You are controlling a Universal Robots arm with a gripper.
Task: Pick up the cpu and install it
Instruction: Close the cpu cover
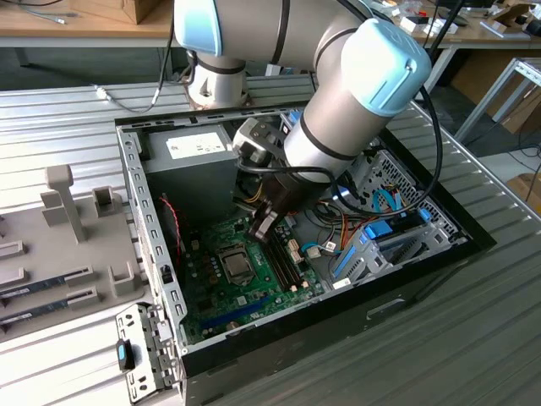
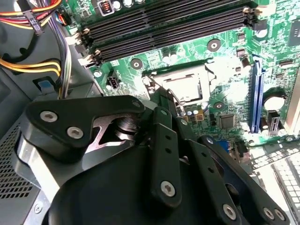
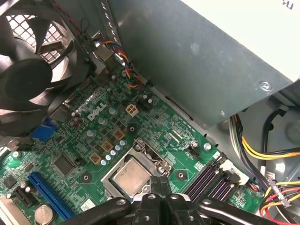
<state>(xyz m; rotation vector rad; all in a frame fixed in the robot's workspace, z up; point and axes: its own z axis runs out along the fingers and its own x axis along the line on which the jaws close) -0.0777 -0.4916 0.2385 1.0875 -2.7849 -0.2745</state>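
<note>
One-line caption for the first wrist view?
Claw poised above cpu seated in motherboard socket.

A green printed motherboard (image 3: 117, 136) lies inside an open computer case. Near the lower centre of the frame, the cpu (image 3: 131, 176), a flat square chip with a dull silvery metal lid, sits in its metal-framed socket (image 3: 140, 154). The black gripper (image 3: 159, 199) stands at the bottom edge, its jaws closed together just beside the chip. A black bladed fan (image 3: 33, 65) occupies the upper left; a grey metal power-supply box (image 3: 206, 61) the upper right. Yellow, orange and black wires (image 3: 262, 154) run at the right, and a blue expansion slot (image 3: 47, 194) lies lower left.
</note>
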